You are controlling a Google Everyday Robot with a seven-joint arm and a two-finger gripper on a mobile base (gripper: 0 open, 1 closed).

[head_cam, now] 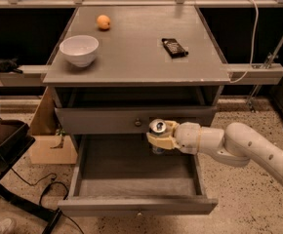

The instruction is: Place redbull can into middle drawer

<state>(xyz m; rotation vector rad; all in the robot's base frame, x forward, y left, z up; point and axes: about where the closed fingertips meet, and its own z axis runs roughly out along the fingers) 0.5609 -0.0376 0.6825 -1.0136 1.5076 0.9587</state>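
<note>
The redbull can (157, 128) is upright, its silver top showing, held in my gripper (160, 137). The gripper is shut on the can, and the white arm reaches in from the right. The can hangs over the back right part of the open middle drawer (131, 168), just below the shut upper drawer front (107, 121). The can's lower body dips into the drawer opening; whether it touches the grey floor I cannot tell.
On the cabinet top stand a white bowl (79, 50), an orange (103, 22) and a dark flat packet (174, 47). A cardboard box (49, 138) sits left of the cabinet, with a black chair base (10, 155) further left.
</note>
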